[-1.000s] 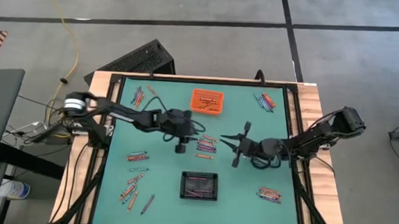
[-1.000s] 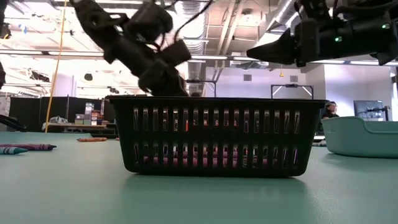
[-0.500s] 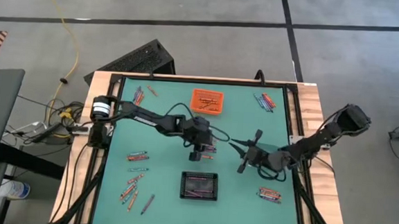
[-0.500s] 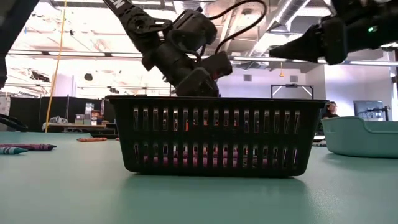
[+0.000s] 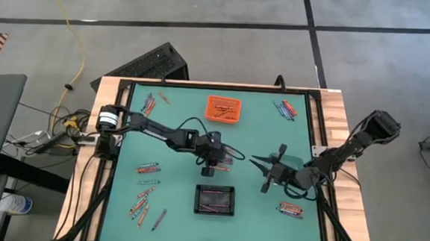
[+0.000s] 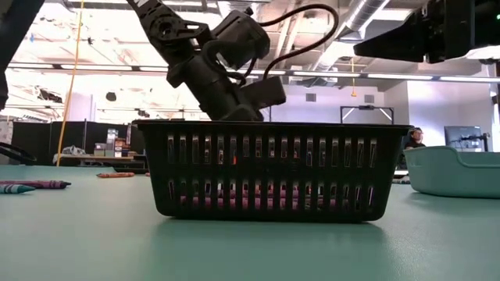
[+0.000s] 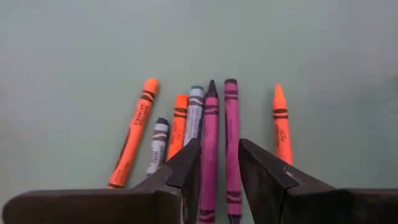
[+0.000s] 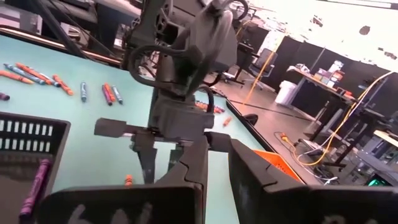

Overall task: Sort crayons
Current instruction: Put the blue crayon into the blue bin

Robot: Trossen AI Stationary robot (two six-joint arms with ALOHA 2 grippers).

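Several crayons lie side by side on the green mat at mid-table. In the left wrist view they are orange, grey-blue, magenta and purple. My left gripper slants down over this row, open. Its fingers stand on either side of the magenta and purple crayons, close above them. My right gripper hangs level to the right of the row, open a little, with nothing between its fingers.
An orange bin with orange crayons stands at the far middle. A black bin holding purple crayons sits just nearer than the row. A teal bin stands on the right. Loose crayon groups lie far left, far right, near left and near right.
My left gripper has gone toward the table's right and near edges, down over the middle row of crayons, tipping further downward. My right gripper has drawn back toward the right and near edges, away from the row. No crayon has moved.
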